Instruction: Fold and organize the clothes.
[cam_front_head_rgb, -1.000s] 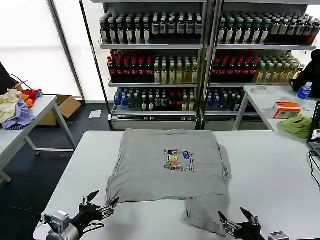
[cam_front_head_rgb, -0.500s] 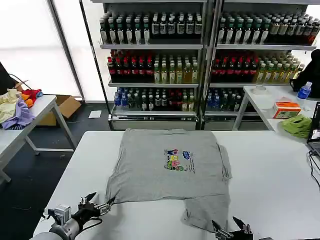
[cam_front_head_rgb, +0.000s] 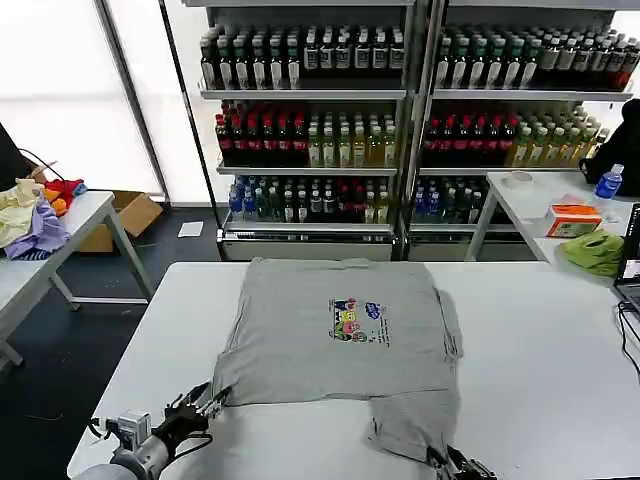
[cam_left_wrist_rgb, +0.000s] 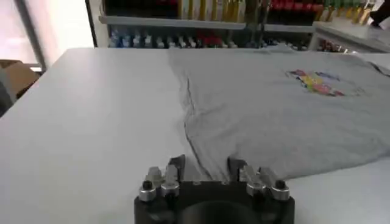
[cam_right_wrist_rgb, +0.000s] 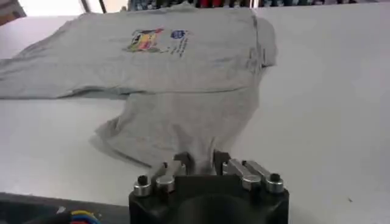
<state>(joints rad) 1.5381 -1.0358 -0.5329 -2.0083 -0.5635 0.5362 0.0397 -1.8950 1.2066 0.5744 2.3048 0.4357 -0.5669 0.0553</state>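
At the near edge of the white tabletop, the left gripper has its jaws spread at the hem corner of the light grey cotton T-shirt; the right gripper straddles the drooping hem flap, jaws spread. Beyond, the shirt lies print-up, one sleeve folded in, most folding left. Both grippers have come down to the shirt since a second ago.

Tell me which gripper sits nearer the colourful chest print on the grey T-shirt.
Left, narrowly. The left gripper is at the near left corner of the T-shirt, diagonally below the chest print. The right gripper is lower, at the shirt's near right edge.
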